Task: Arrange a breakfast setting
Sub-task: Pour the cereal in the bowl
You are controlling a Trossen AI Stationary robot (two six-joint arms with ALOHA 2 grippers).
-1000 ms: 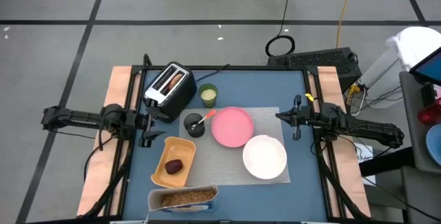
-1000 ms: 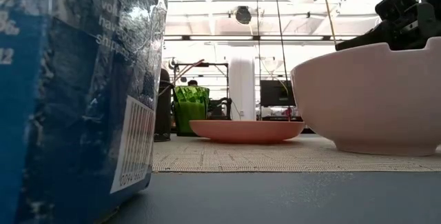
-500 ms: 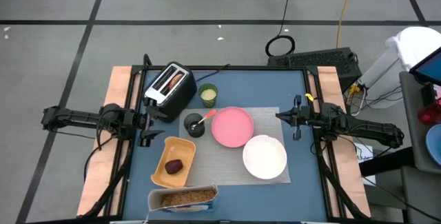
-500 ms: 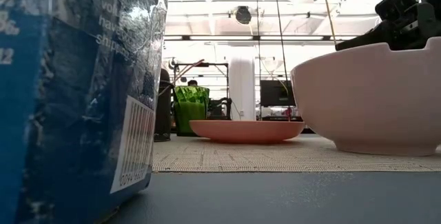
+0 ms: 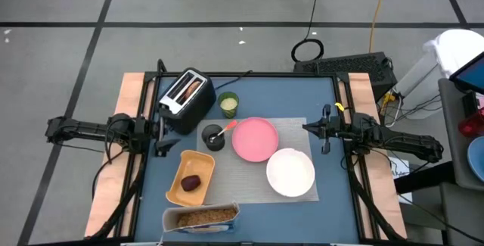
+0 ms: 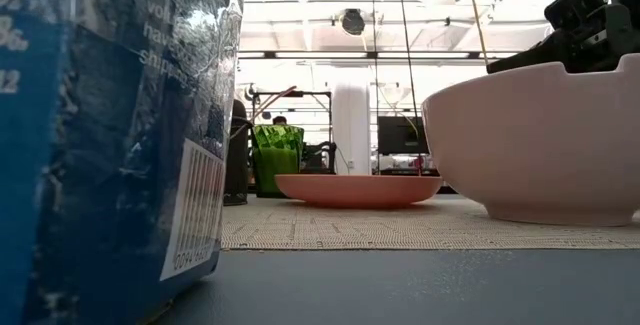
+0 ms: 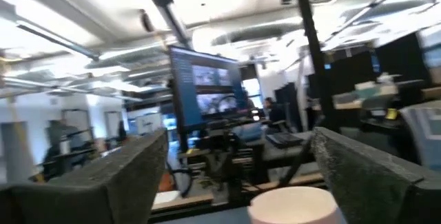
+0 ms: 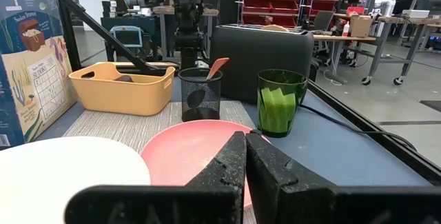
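High view: left gripper [image 5: 161, 137] sitting wide open, empty, just beside toaster [image 5: 185, 94] holding bagel [image 5: 189, 88]. Right gripper [image 5: 316, 130] pinched shut, parked near pink plate [image 5: 254, 139]. Probably starting; next, grabbing bagel.

One grey rectangular woven mat [image 5: 257, 163], one round pink plate [image 5: 254, 139], one round white bowl [image 5: 290, 172], one yellow rectangular tray [image 5: 190, 178] holding one small dark-red fruit [image 5: 191, 182], one black-and-silver toaster [image 5: 186, 96], one green cup [image 5: 228, 104], one black mesh holder [image 5: 213, 137], one blue cereal box [image 5: 201, 217].
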